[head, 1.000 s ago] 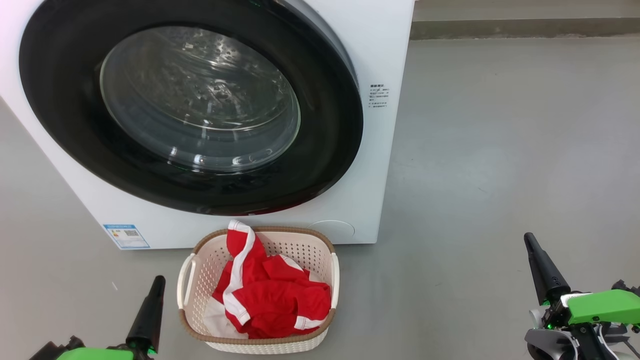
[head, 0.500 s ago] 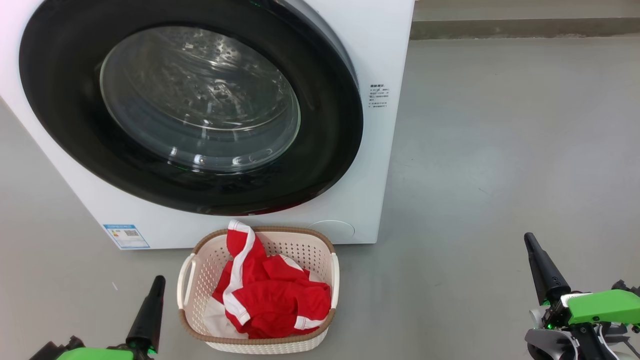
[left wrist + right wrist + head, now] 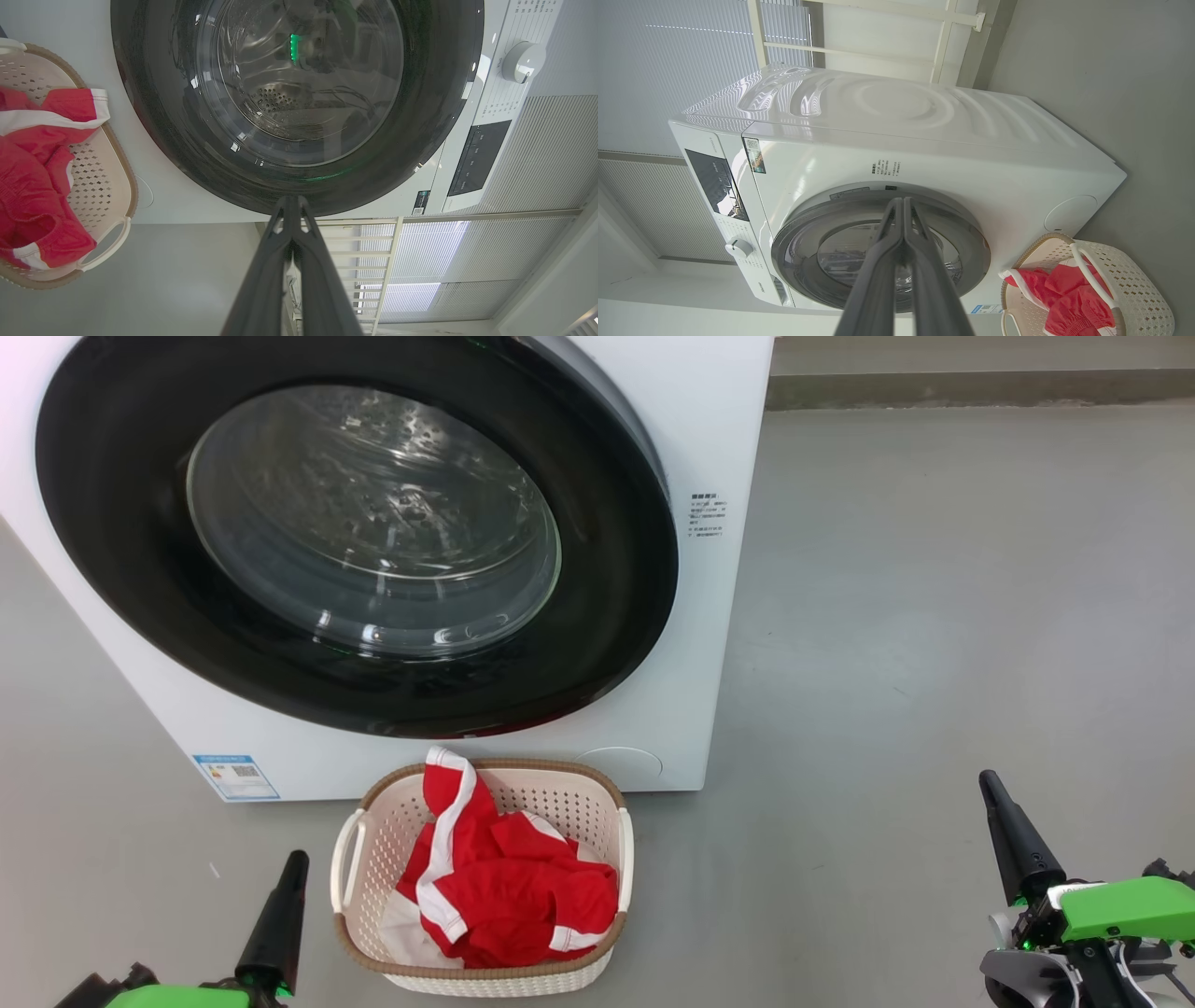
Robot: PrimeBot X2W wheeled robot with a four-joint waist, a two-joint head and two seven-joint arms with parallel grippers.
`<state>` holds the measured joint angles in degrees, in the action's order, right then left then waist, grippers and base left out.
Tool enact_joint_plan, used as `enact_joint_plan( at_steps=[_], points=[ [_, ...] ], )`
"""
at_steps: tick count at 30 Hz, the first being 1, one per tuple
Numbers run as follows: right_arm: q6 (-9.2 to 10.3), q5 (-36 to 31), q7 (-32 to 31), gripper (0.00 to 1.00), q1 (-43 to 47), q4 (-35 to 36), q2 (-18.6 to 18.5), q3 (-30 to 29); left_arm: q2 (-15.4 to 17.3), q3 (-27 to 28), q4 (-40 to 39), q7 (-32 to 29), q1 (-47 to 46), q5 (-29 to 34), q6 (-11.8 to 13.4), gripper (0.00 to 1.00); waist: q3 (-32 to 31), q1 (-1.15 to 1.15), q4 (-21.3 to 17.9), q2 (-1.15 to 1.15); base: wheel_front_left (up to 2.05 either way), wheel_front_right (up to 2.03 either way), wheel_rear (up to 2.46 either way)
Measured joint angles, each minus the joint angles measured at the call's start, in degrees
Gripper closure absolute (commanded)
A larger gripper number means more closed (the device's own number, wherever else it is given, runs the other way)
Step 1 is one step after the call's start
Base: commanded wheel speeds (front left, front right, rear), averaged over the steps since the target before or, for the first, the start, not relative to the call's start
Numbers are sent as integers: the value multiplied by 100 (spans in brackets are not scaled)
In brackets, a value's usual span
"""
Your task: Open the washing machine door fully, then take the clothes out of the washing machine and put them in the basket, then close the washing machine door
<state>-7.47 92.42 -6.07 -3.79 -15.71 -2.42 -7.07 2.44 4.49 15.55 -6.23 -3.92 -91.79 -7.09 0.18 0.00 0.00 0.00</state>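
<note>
From my head, I see the big white boxy washing machine (image 3: 724,448) and its large round door (image 3: 373,518), a glossy black rim around a bulging clear glass. The door looks shut against the front. Just before the machine, on the grey floor (image 3: 934,616), stands the small cream-white perforated plastic basket (image 3: 569,773) with a brown woven-look rim. The bright red clothes (image 3: 509,896) with white stripes lie heaped inside it. My left pincer (image 3: 295,861) is low beside the basket and my right pincer (image 3: 987,782) is well apart on the other side. Both are closed and carry nothing.

From my left wrist, my two dark fingers are pressed together and point toward the black rim. The part of the steel drum that I can see through the glass has no red fabric.

From my right wrist, the fingers are again together, with the basket at the foot of the machine.

I judge the clothes soft and light; they would sag, so a thick fold is the best hold. The door is stiff and its rim is slippery, so any last push belongs on the rim, never on the glass.
</note>
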Motion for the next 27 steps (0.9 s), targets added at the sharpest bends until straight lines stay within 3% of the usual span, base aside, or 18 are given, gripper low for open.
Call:
enact_joint_plan(
  at_steps=[27],
  points=[
    [0,-9,-1,100,0,0,1,-12,-1,0,0,0,0,0,0,100,0,0,0,0,0,0,0]
  ],
)
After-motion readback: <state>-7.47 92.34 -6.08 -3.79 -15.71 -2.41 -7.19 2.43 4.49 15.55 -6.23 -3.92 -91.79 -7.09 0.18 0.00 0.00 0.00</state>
